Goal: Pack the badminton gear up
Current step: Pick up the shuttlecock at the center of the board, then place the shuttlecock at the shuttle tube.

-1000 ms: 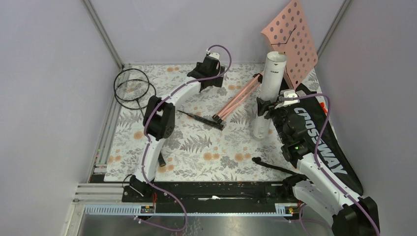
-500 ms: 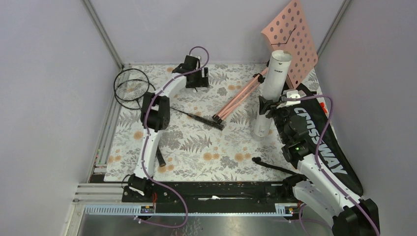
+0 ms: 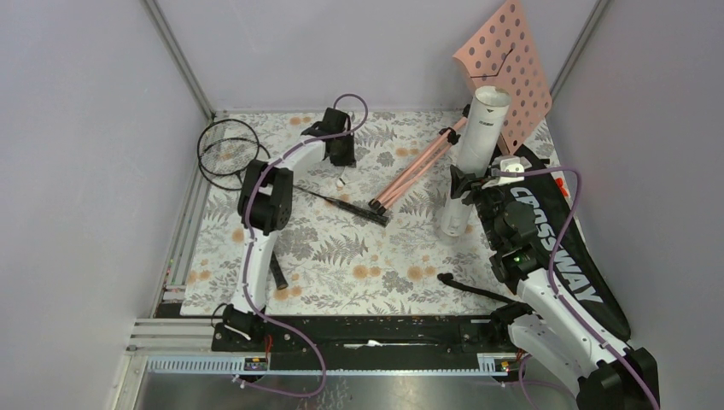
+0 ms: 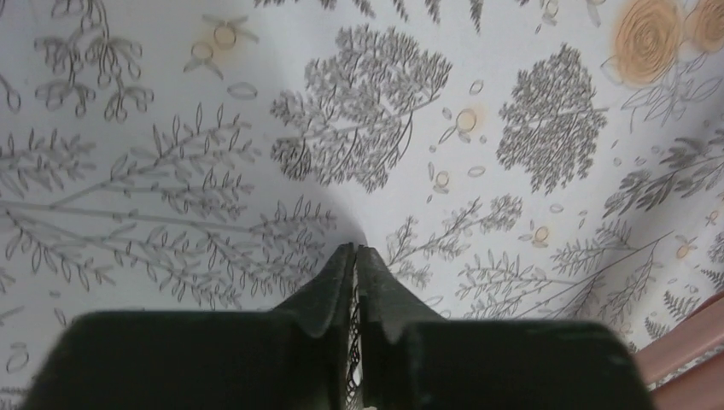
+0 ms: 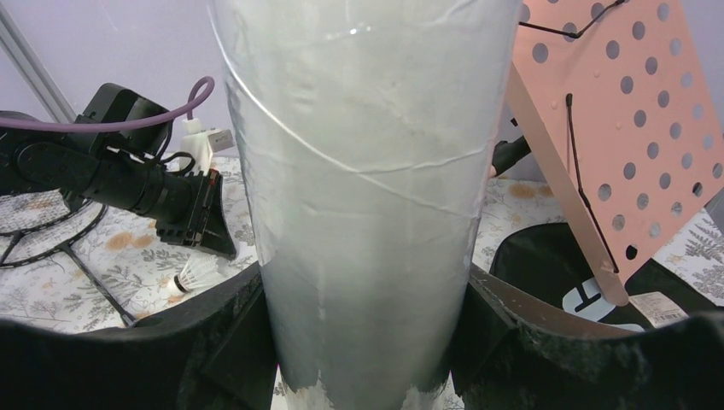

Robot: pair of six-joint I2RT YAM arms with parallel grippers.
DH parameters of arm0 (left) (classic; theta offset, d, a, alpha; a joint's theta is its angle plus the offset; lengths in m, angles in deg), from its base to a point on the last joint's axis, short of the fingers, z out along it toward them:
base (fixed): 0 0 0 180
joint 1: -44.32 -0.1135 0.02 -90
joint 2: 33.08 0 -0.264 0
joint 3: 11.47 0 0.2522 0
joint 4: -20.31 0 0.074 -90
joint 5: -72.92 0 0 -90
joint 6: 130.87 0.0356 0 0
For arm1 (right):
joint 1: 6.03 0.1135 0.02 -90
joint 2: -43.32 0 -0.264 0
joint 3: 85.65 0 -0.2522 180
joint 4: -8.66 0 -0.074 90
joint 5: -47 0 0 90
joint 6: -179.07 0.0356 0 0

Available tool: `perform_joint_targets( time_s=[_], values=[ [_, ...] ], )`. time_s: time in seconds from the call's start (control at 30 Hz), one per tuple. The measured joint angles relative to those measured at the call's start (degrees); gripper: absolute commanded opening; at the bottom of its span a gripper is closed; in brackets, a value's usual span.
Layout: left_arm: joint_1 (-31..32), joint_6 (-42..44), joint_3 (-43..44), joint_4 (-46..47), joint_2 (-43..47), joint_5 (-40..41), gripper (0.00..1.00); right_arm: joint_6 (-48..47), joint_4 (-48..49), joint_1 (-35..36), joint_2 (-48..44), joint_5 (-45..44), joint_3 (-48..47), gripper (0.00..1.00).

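I read the left gripper [image 4: 355, 250] clenched, tips touching, over the floral cloth [image 4: 171, 128]. One shuttlecock [image 5: 195, 275] lies just beside it. The right gripper [image 3: 459, 190] grasps the tube [image 3: 475, 141], which is held tilted beside the bag [image 3: 570, 260].

The tube [image 3: 472, 162] is held above the surface [image 3: 359, 256]. The bag [image 3: 572, 256] lies just right of the tube and the music stand [image 3: 508, 73] rises behind it, with the stand's legs [image 3: 414, 175] lying to the tube's left. Farther left lies a shuttlecock [image 5: 198, 276], and well beyond it the rackets [image 3: 229, 152].
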Motion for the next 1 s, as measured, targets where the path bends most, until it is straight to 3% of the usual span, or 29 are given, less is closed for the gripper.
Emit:
perform_joint_targets(
  time_s=[0.23, 0.4, 0.67, 0.83, 1.0],
  values=[
    [0.52, 0.17, -10.27, 2.25, 6.51, -0.37, 0.00, 1.18, -0.07, 0.00, 0.00, 0.81, 0.00, 0.48],
    [0.85, -0.31, -19.91, 7.43, 16.41, -1.62, 0.00, 1.36, -0.28, 0.00, 0.37, 5.11, 0.00, 0.48],
    [1.51, -2.47, -28.59, 20.13, 42.97, -0.70, 0.00, 2.71, 0.98, 0.00, 7.13, 25.24, -0.04, 0.48],
    [4.31, -4.11, -30.25, 30.95, 58.38, 0.79, 0.00, 9.07, 9.42, 0.59, 13.44, 38.01, -0.04, 0.47],
    [9.92, -4.17, -29.03, 38.42, 66.20, 0.72, 0.00, 12.48, 18.03, 6.05, 21.77, 45.42, -0.74, 0.46]
  ],
)
